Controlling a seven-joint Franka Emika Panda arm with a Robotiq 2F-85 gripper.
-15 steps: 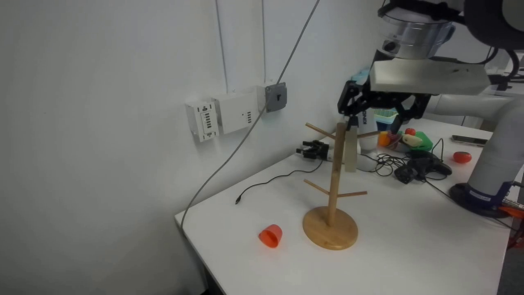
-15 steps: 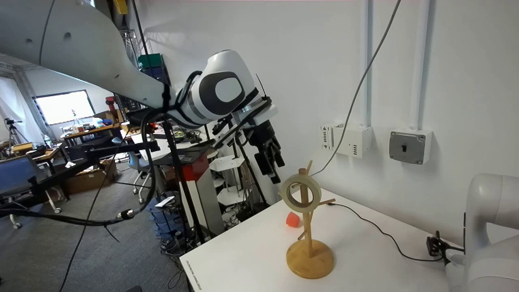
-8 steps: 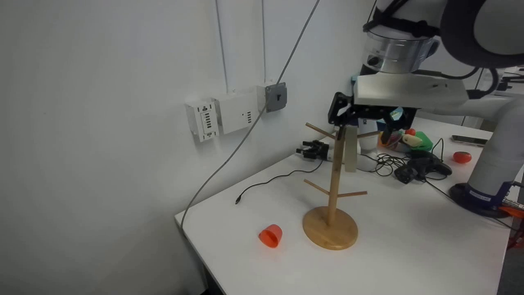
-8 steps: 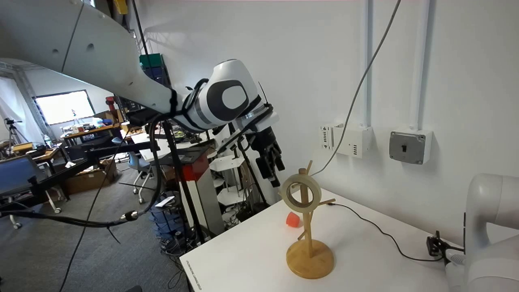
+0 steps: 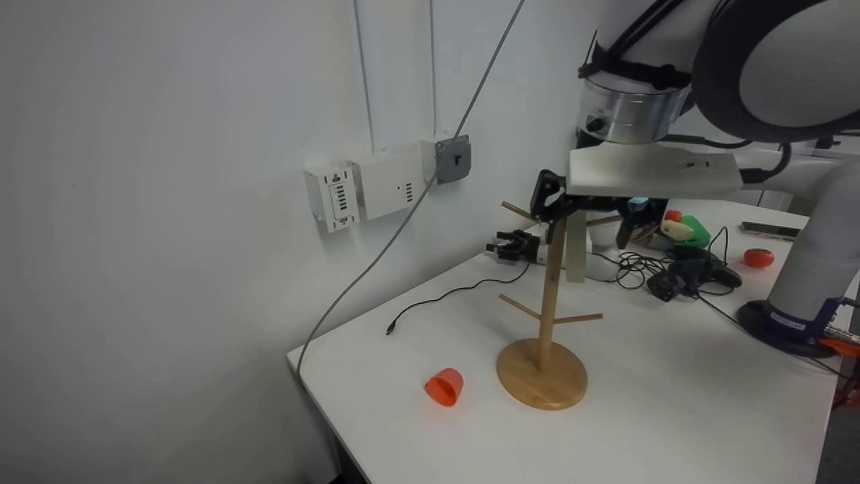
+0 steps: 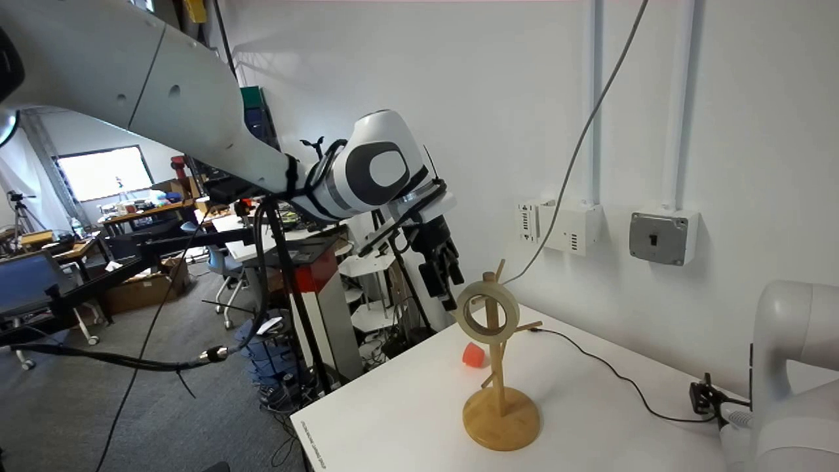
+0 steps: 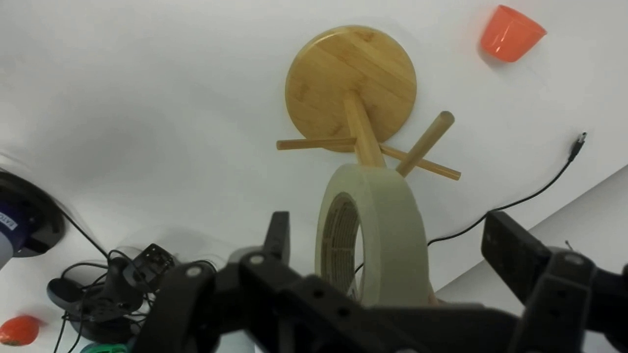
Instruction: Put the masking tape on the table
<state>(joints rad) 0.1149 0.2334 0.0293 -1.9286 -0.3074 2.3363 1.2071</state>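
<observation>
With the black two-fingered pincer (image 5: 588, 236) spread, the cream-beige ring of masking tape (image 7: 397, 235), hung on the round-based wooden stand (image 6: 501, 423) above the white flat-topped bench (image 6: 393, 419), is judged light and stiff, best pinched across its flat faces.

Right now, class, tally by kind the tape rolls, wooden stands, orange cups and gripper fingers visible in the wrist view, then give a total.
Tape roll: 1
Wooden stand: 1
Orange cup: 1
Gripper fingers: 2
Total: 5

Wears rounded white casing (image 6: 196, 118), a dark-grey oval ring (image 6: 356, 174) and black cables (image 6: 263, 275). Ends in black jaws with silver screws (image 7: 256, 260).
</observation>
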